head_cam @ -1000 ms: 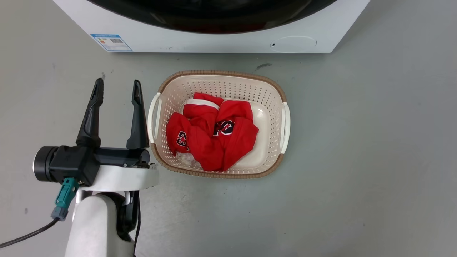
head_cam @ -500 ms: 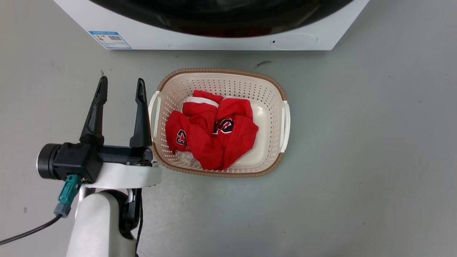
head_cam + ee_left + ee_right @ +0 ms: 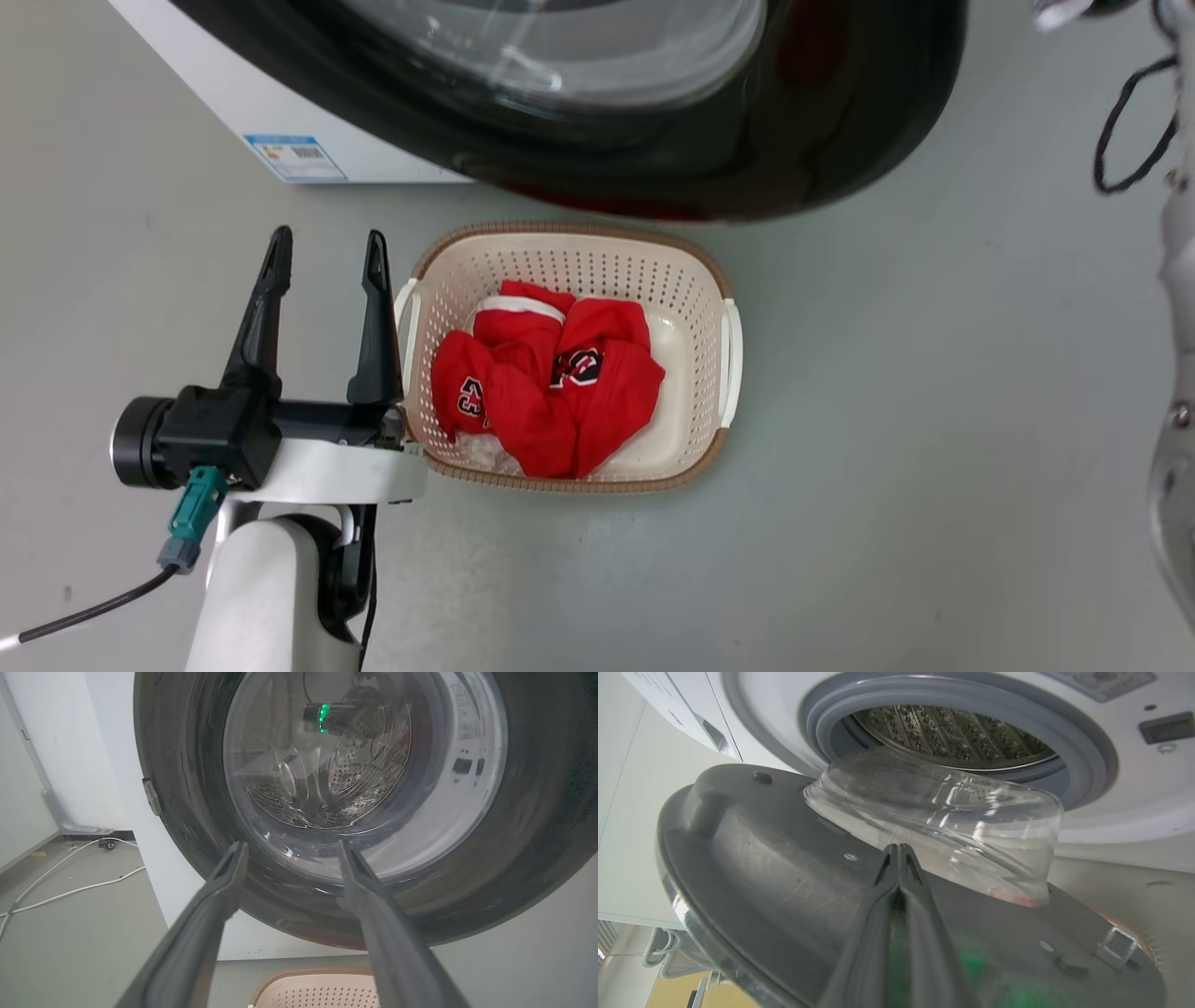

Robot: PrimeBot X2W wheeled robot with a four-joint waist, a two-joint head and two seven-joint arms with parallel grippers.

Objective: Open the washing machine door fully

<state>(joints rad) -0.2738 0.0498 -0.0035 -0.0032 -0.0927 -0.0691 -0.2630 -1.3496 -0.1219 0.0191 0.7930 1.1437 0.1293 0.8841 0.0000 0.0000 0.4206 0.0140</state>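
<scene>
One high camera, two low ones, one washer front.

The head view looks steeply down on the grey floor (image 3: 934,420), with the large round glossy black door with its clear glass bowl (image 3: 794,121) along the top edge and the cream perforated plastic basket (image 3: 569,230) mid-frame. The left wrist view sits low and near, facing along the left gripper (image 3: 292,843) at that door's outer face, the basket's rim at its bottom edge. The right wrist view is nearest, tilted up across the door's grey inner face to the ribbed steel drum (image 3: 952,732). All three share the door.
</scene>
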